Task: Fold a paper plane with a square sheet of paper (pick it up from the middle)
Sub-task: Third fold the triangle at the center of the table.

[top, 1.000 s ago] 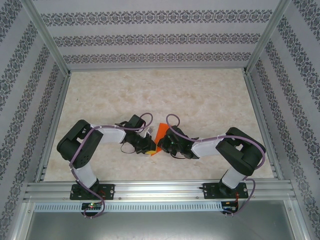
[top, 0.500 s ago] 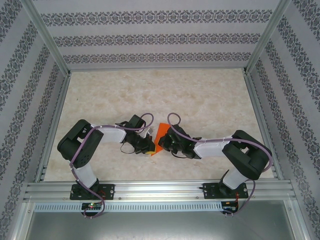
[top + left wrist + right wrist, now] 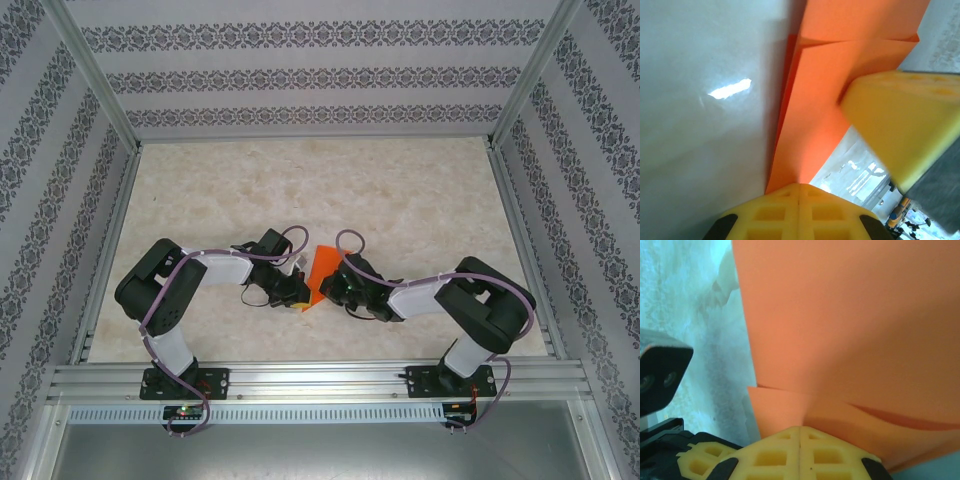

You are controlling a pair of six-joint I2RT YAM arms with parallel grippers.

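- The paper, bright orange and folded into layers, is held on the table between the two grippers, near the middle of the near edge.
- In the left wrist view the paper shows a crease and overlapping flaps, narrowing towards the fingertips.
- The left gripper has its jaws pressed together, pinching the narrow end of the paper.
- The right gripper has its jaws pressed together too, pinching a folded edge of the paper.
- From above, the left gripper and right gripper sit just beside each other.
- Patterned walls surround the table.
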